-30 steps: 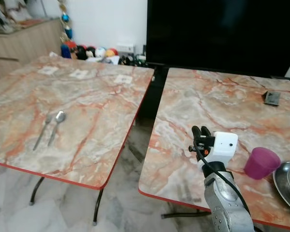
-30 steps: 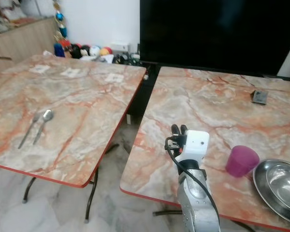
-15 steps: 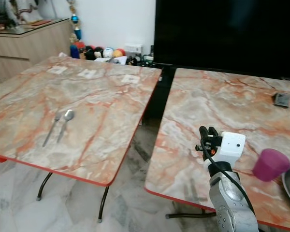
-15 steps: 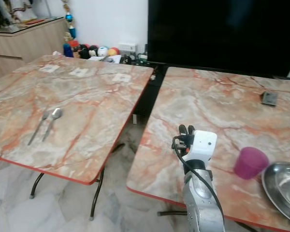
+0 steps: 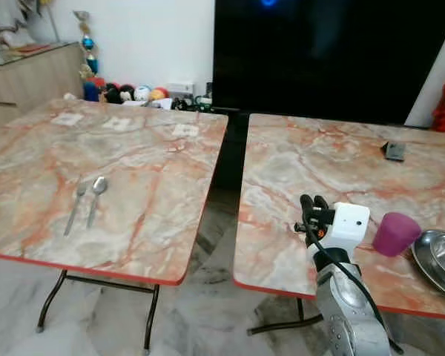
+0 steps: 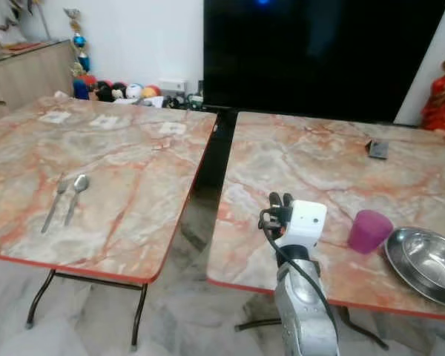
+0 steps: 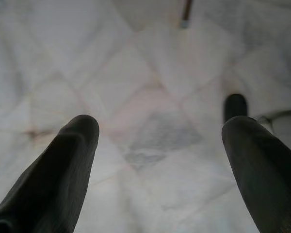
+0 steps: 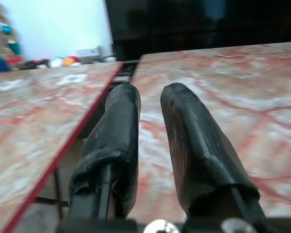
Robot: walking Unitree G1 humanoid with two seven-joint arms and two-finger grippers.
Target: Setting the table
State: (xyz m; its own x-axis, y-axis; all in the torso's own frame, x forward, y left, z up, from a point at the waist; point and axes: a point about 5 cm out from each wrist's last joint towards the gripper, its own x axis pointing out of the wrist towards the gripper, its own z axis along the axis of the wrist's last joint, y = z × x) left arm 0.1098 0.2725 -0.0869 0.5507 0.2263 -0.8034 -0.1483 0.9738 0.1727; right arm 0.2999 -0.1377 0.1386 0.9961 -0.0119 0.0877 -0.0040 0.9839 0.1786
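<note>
Two marble-topped desks stand side by side before a large black screen. The left desk carries a fork and a spoon lying parallel, just beside each other, with three pale cards near its far edge. On the right desk, a steel bowl sits to the right of a purple cup, its rim cut off at the frame edge. The right hand hovers near the cup, its fingers nearly closed on nothing. The left hand hangs released over blurred marble floor. A small dark object is hard to identify.
</note>
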